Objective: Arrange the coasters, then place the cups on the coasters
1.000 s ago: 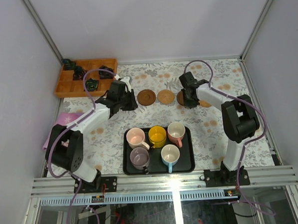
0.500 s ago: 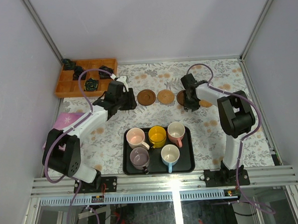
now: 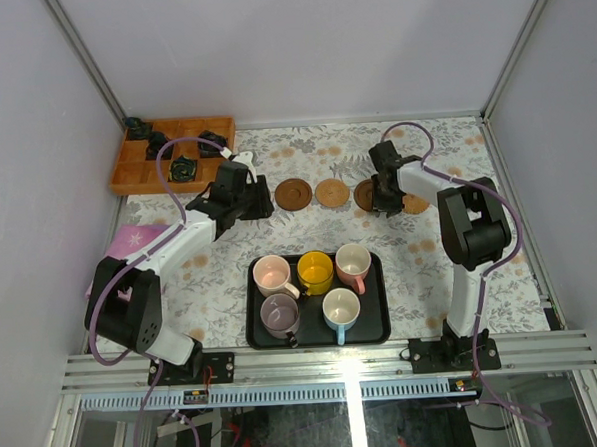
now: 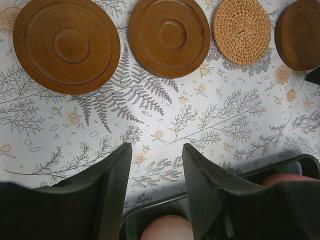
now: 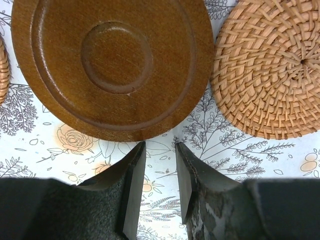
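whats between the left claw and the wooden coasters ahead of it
Only bare fern-print tablecloth separates the left claw from the wooden coasters, seen in the left wrist view.

A robot lab cell: plain white walls [image 3: 310,53] and aluminium frame rail [image 3: 286,363].

Both arms reach forward, left tool [image 4: 156,159] and right tool [image 5: 159,152] with jaws parted.
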Controlling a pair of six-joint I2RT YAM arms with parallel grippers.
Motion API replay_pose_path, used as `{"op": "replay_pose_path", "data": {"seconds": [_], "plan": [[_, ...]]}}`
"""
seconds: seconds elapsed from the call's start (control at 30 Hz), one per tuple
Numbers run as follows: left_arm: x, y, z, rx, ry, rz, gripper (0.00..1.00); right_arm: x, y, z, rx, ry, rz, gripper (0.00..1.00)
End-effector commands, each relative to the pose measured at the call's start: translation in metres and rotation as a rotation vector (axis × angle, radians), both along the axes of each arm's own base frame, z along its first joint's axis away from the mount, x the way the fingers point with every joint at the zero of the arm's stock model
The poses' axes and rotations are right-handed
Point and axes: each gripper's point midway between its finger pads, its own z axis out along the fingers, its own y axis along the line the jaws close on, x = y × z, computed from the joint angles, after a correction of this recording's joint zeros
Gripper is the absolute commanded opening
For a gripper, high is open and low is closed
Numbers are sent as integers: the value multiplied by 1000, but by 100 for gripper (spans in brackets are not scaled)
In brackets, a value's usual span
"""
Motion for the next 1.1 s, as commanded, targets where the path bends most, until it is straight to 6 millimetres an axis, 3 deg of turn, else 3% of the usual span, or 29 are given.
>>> {"op": "replay_pose_path", "data": {"seconds": [0.0, 0.3, 0.53, 0.77, 1.07], "plan": [[2, 4, -3, 1, -2, 23, 45, 9, -4, -7, 2, -5, -13, 38], [3, 1, -9, 2, 18, 10, 46, 19, -11, -9, 3, -15, -42, 38], [2, 1, -13, 6, 28, 6, 46, 15, -14, -7, 3, -5, -51, 37], [-1, 0, -12, -2, 25, -3, 46, -8, -20, 11, 12, -15, -67, 35], [-4, -2, -8, -22, 10, -12, 46, -36, -50, 24, -74, -20, -133, 36]]}}
